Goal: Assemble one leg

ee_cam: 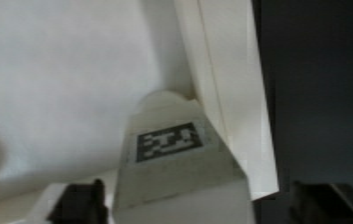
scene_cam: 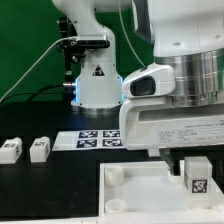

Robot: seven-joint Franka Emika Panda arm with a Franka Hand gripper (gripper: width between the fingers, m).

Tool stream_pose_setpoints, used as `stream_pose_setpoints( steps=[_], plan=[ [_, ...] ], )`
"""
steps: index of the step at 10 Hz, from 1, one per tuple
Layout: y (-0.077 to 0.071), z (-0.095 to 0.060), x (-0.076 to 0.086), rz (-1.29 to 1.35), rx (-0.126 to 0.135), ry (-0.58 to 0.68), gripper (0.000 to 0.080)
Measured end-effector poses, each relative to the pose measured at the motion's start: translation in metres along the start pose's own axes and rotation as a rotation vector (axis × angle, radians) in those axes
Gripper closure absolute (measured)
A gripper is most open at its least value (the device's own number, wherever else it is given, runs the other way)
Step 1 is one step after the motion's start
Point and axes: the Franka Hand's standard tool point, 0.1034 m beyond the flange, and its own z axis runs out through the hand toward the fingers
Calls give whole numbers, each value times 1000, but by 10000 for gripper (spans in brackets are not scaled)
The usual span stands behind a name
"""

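- The leg (scene_cam: 196, 177) under the arm is a small white block with a black-and-white square tag on its face; in the exterior view it sits at about 4 o'clock in the picture, over the large white panel (scene_cam: 140, 195).
- In the wrist view the same leg (ee_cam: 176, 160) shows as a pale, tapering piece with the tag near its middle, lying along the panel's raised edge (ee_cam: 226, 100).
- The gripper (ee_cam: 198, 203) has its two dark fingers (ee_cam: 84, 203) on either side of the leg; whether the pads actually press on it cannot be told from these pictures.
- Two more legs lie on the black table: one (scene_cam: 11, 149) at about 9 o'clock and another (scene_cam: 40, 149) just beside it, well apart from the panel.
- The marker board (scene_cam: 100, 137) lies flat between those loose legs and the arm, just in front of the robot's base (scene_cam: 96, 85).
- The panel's near corner (scene_cam: 112, 176) and its round socket (scene_cam: 116, 203) lie uncovered toward 7 o'clock of the leg under the arm.
- Bare black table (scene_cam: 45, 190) spreads at 8 o'clock, beside the panel's edge.
- The arm's big white wrist housing (scene_cam: 180, 110) crowds the 3 o'clock side, right above the leg between the fingers.
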Motion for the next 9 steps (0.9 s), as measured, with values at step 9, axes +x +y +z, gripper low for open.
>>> stream_pose_setpoints(
  steps=[9],
  plan=[
    [4,2,1,1213,32,-34,504]
  ],
)
